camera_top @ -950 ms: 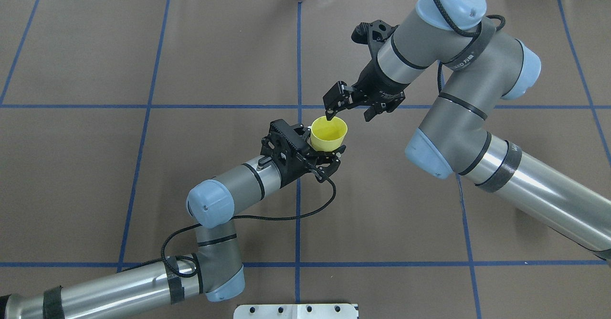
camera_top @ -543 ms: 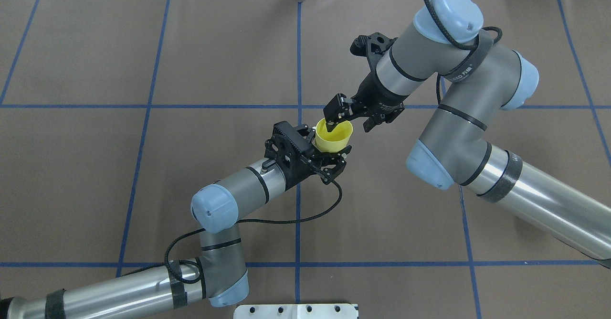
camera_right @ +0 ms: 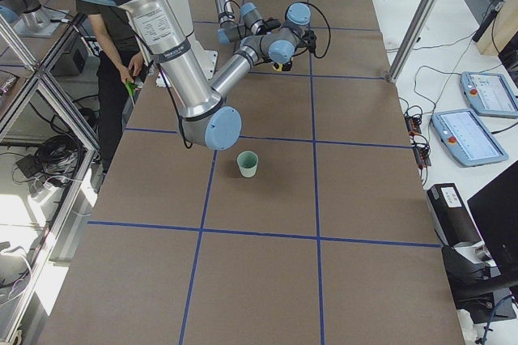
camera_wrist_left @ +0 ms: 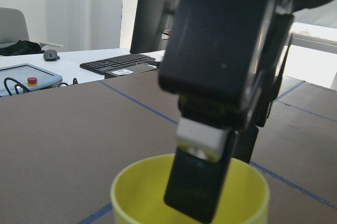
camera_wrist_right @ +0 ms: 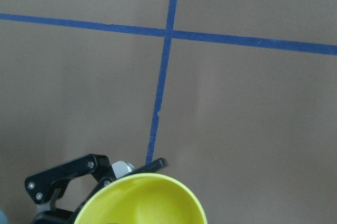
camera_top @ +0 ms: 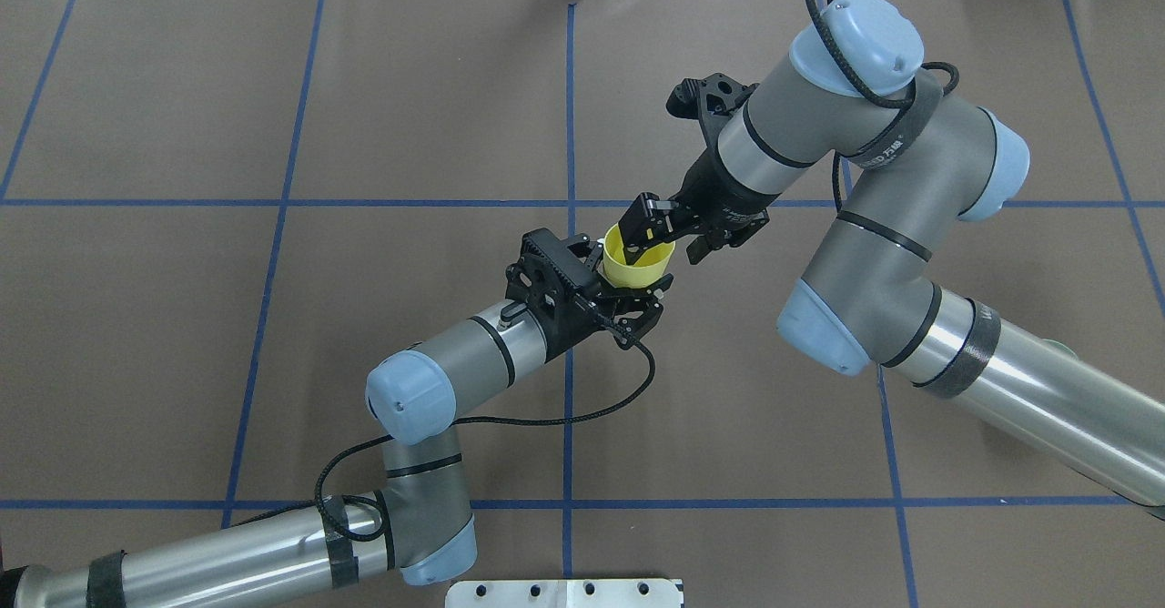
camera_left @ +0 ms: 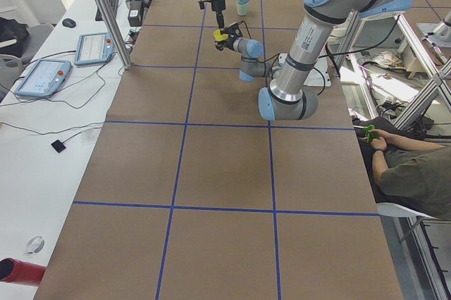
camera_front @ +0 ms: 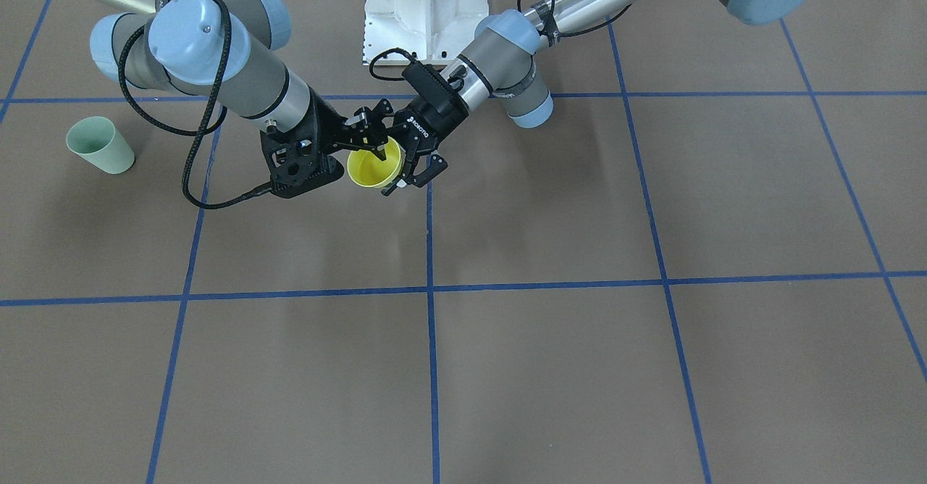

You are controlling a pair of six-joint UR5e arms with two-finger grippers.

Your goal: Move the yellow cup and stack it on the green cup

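So the left gripper (camera_top: 626, 288) has the yellow cup (camera_top: 639, 265) clamped around its lower body, mouth up, held in the air above the table (camera_top: 273, 362), right by the middle blue tape line (camera_top: 569, 89). The right gripper (camera_top: 667, 238) comes in from the other side with its jaws spread. One finger (camera_wrist_left: 202, 182) pokes down inside the cup, and the left wrist cam basically stares straight at it sitting in the yellow rim. The other finger hangs outside the wall on the right arm's side. From the overhead exterior view the outside finger looks just beside the rim rather than pressed on it, so I'd call that gripper not clamped yet, only straddling the wall. The right wrist cam only catches the cup's open top at the bottom of its frame, with a bit of the left gripper's black finger linkage beside it. The green cup (camera_front: 100, 145) stands upright on the table by itself, off on the robot's right side and well apart from both grippers. In the exterior right view it sits near the right arm's blue elbow joint (camera_right: 220, 128). The table is covered in brown matting with a blue tape grid.
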